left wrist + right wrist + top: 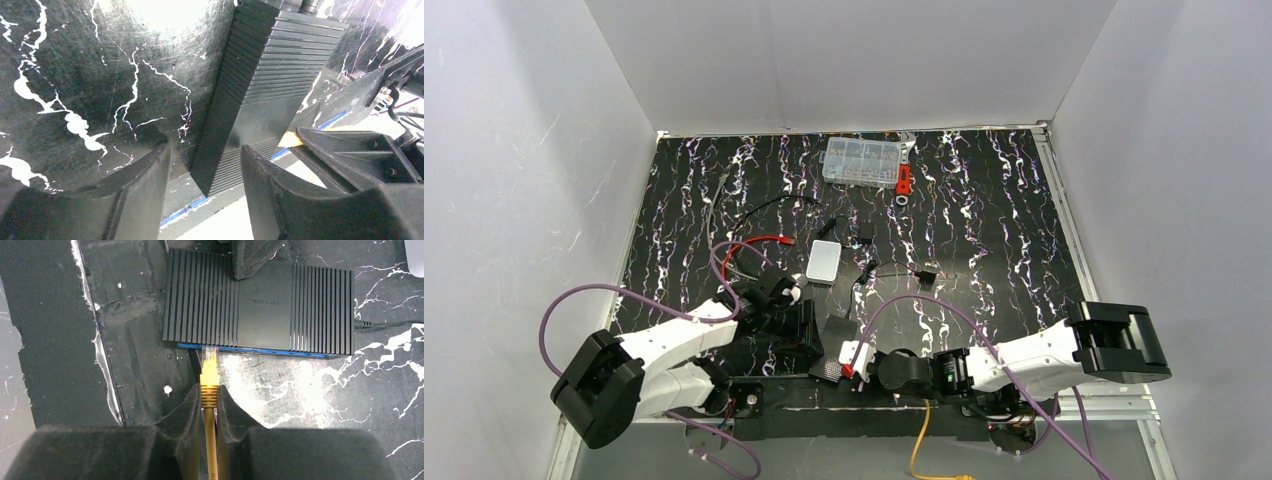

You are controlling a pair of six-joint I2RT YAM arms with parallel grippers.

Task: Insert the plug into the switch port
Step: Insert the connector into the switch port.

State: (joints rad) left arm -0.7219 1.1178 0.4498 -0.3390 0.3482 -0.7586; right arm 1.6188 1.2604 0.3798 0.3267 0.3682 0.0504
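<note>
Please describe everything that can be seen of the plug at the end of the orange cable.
The plug is a small clear plastic connector with a ribbed yellow-orange boot, ending a thin orange cable. It points straight at the blue-edged face of the black ribbed switch. Its clear tip meets that face toward the left end in the right wrist view; how deep it sits cannot be told. The right gripper is shut on its boot, one finger on each side.

Robot lab test cell.
White panel walls [844, 60] box in a bench w/ black marbled mat [984, 220]; left arm [674, 345] & right arm [1024, 360] bolted at near edge, clear parts organiser [861, 160] far side, loose wires [764, 241] mid-mat.
</note>
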